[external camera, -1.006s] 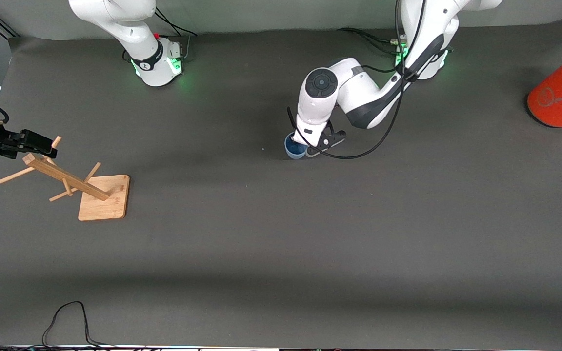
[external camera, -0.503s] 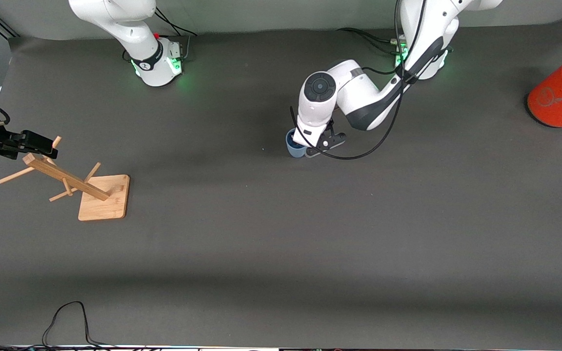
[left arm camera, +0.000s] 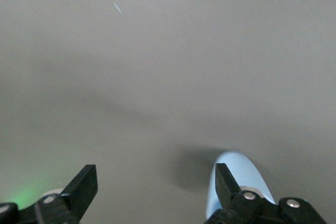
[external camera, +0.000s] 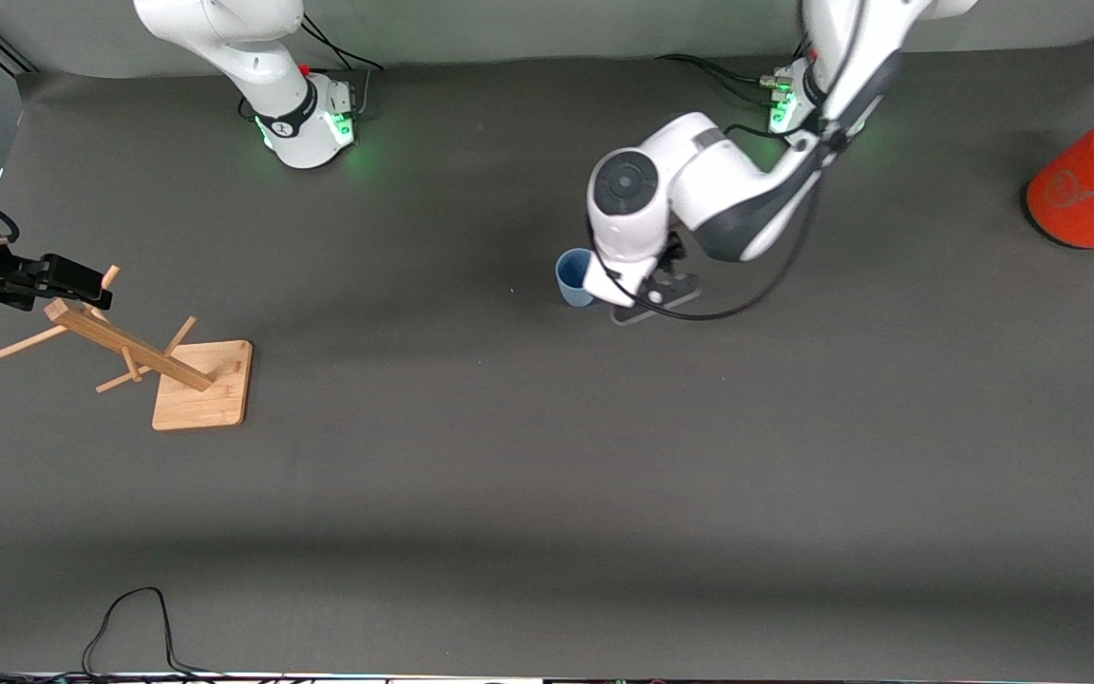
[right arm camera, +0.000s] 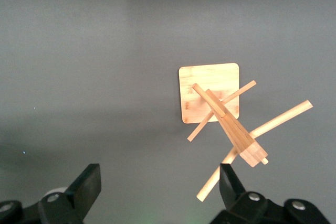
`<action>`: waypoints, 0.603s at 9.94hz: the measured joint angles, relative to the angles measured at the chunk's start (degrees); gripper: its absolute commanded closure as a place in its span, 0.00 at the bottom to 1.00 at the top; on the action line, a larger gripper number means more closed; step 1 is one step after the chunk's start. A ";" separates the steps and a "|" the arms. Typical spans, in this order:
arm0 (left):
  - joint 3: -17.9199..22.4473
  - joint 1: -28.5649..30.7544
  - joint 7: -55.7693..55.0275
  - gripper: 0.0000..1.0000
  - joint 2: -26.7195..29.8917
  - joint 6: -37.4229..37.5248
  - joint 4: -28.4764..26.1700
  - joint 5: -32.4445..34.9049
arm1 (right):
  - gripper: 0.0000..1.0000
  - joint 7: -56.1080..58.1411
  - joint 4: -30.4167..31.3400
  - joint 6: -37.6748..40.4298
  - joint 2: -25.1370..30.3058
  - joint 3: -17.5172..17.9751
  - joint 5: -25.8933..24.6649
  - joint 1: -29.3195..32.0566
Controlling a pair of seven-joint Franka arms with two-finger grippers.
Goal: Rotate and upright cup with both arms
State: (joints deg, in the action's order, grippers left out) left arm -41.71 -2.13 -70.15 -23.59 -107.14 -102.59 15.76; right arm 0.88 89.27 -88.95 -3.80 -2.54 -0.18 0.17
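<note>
The small pale blue cup [external camera: 574,276] stands upright on the dark mat, mouth up, near the middle of the table. My left arm's wrist [external camera: 625,204] hangs just beside it, toward the left arm's end. In the left wrist view my left gripper [left arm camera: 155,176] is open with only mat between its fingers, and the cup [left arm camera: 242,170] sits just outside one finger [left arm camera: 224,182]. My right gripper [right arm camera: 157,181] is open and holds nothing. It hovers over the top of the wooden peg rack [external camera: 181,375] at the right arm's end.
A large red-orange cylinder with a grey lid [external camera: 1093,185] stands at the left arm's end. The wooden rack's square base [right arm camera: 209,92] lies below my right gripper. A black cable [external camera: 129,617] loops at the table's front edge.
My left gripper has opened and let go of the cup. Its wrist has drawn away a little toward the left arm's end. The cup stays standing. The right arm has not moved.
</note>
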 measured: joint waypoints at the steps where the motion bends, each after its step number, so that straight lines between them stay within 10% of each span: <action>1: 0.06 4.16 5.75 0.00 1.11 3.96 2.52 0.01 | 0.00 0.00 0.00 0.00 0.00 -0.01 -0.01 0.00; 6: 0.06 25.60 39.48 0.00 10.49 15.26 5.98 -6.88 | 0.00 0.01 -0.02 -0.01 0.03 -0.02 -0.02 -0.02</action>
State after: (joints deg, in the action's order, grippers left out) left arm -41.66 23.47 -30.67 -13.09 -91.88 -96.61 8.87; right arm 0.89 89.25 -88.96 -3.78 -2.56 -0.20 0.15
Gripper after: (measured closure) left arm 0.000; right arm 0.000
